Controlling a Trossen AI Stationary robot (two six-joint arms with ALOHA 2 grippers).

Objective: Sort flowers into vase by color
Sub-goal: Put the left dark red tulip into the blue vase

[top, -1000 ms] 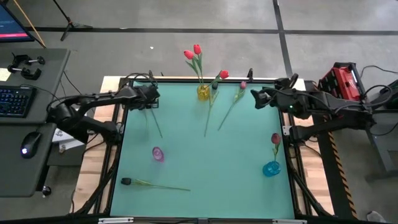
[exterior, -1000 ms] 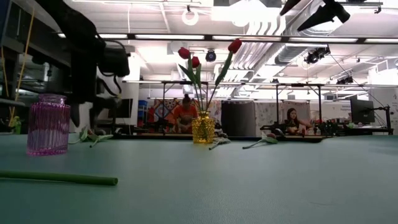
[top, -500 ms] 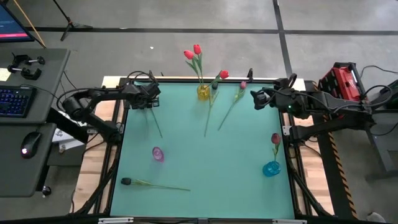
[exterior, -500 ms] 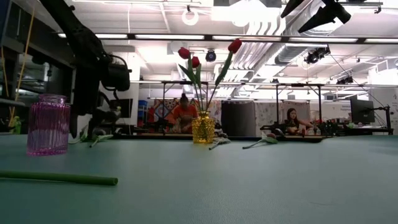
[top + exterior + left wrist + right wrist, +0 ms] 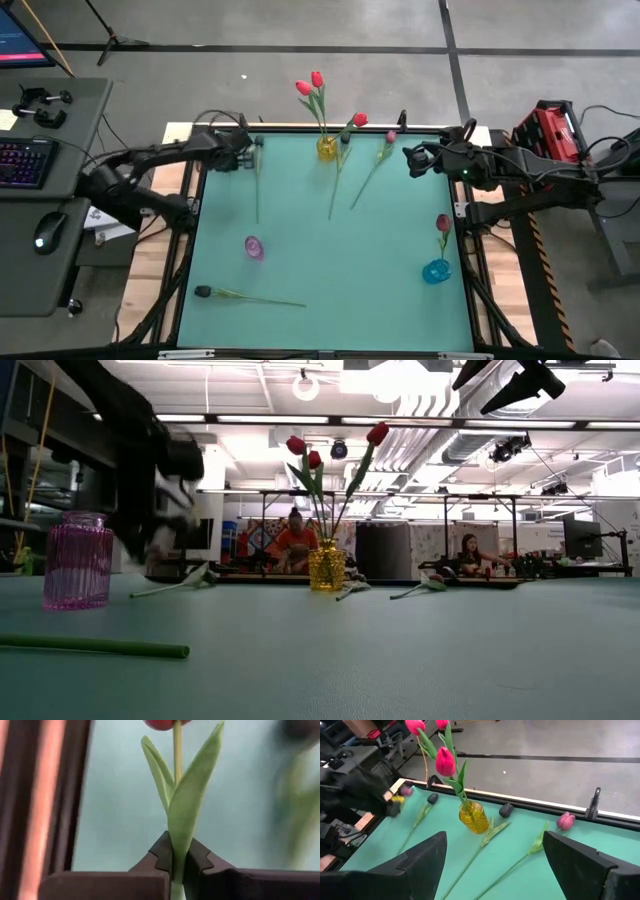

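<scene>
My left gripper (image 5: 247, 152) is at the table's far left corner, shut on a red-headed flower (image 5: 257, 190) whose stem runs toward the near edge. A yellow vase (image 5: 327, 148) at the far edge holds three red tulips. A purple vase (image 5: 254, 247) stands near left. A blue vase (image 5: 436, 270) at the near right holds one dark red flower (image 5: 443, 222). Four flowers lie flat: a dark one (image 5: 337, 180) beside my left gripper, another dark one, a pink one (image 5: 372, 172) and a dark one (image 5: 250, 297) near the front. My right gripper (image 5: 412, 160) hangs open above the far right. My left gripper pinches the flower between its two fingers (image 5: 162, 857) at the base of its leaves (image 5: 176, 851), a little below the red head (image 5: 162, 724). The fingers come slanting down from the table's left and lie across the stem. The long stem (image 5: 257, 205) trails toward the near edge, low over the table.
The table's black frame rail (image 5: 190, 215) runs close beside my left gripper. A desk with keyboard (image 5: 22, 160) and mouse stands left of the table, a red box (image 5: 548, 130) to the right. Bare green mat lies in the table's middle (image 5: 340, 260).
My left gripper has shut on the flower and shifted a little toward the far edge and the right. The dark flower beside it has swung about: its stem lay slanting toward the near right and now runs straight toward the near edge, its head end drawn toward the far edge.
</scene>
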